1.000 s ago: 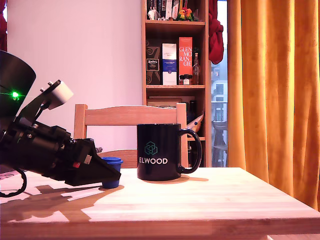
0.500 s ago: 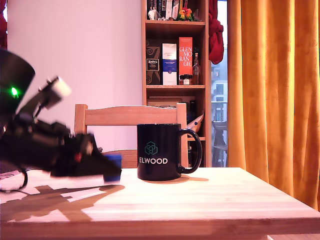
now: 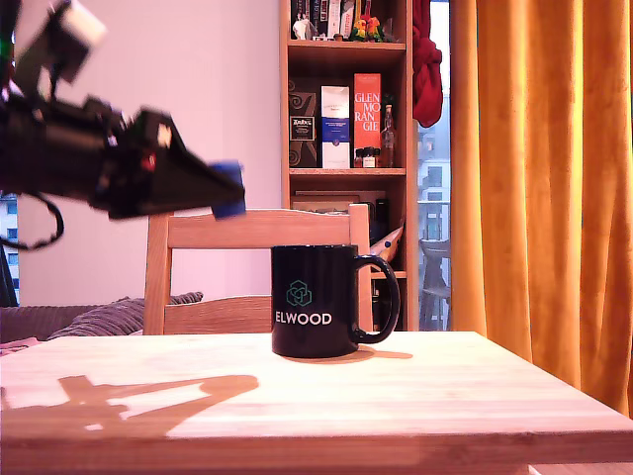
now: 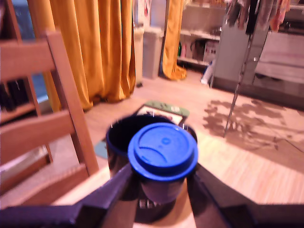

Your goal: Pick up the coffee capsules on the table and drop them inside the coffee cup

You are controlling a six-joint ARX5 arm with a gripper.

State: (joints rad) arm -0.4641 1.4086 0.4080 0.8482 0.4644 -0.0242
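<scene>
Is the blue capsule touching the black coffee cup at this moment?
Apart. In the exterior view the blue capsule, held between the gripper fingers, hangs well above the coffee cup, with the chair back visible between them.

Coffee cup point(image 3: 316, 301) stands on the table point(image 3: 396, 396), centre of the exterior view. Pincer point(image 3: 229, 188) with capsule point(image 3: 229, 188) sits above and left of it. Chair point(image 3: 252, 230) stands behind the table, shelf point(image 3: 346, 148) farther back.

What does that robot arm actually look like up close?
The arm is black and boxy, narrowing to a wedge-shaped black gripper. There is a small red mark on its side, a white block on top, and a black cable looping underneath.
</scene>
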